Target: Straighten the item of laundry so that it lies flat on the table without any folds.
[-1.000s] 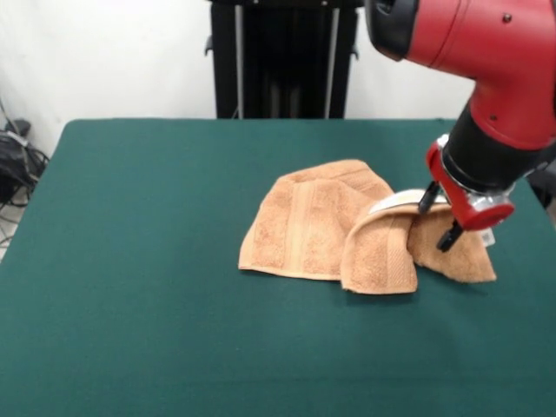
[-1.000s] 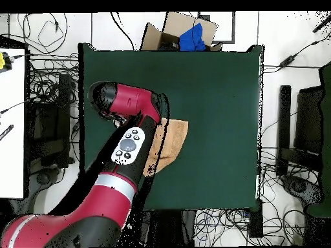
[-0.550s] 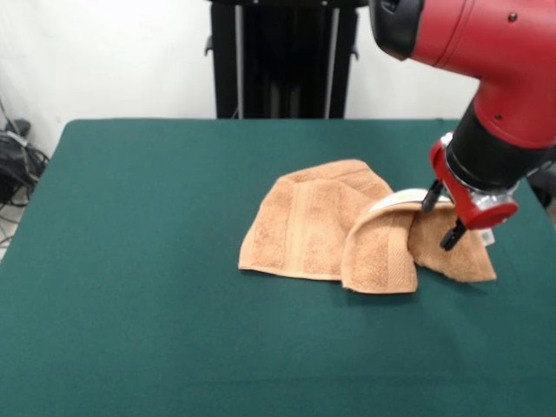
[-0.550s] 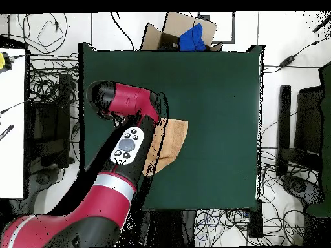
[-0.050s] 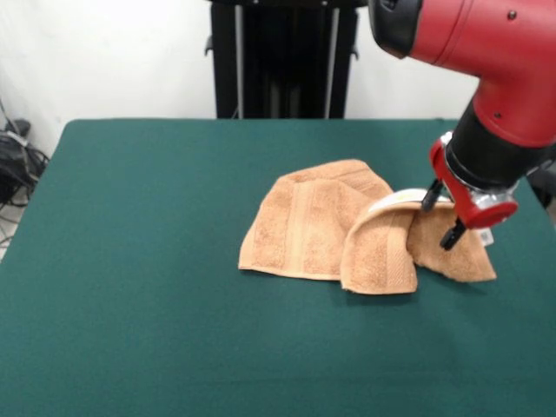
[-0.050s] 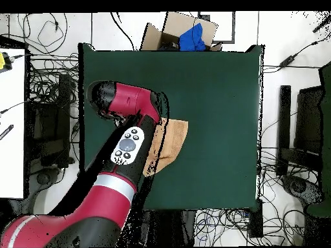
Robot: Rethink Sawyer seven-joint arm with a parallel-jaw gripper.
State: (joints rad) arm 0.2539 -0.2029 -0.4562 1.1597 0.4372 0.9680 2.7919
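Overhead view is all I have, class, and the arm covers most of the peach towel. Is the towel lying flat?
Observer: No. From the front, the towel lies folded on the green table, with one flap curled over itself.
Operator: Where is the gripper?
Observer: The gripper is above the towel's edge beside that curled flap, where a pale hem stands raised.
Operator: Open or shut?
Observer: Open. Its two black fingers stand apart.
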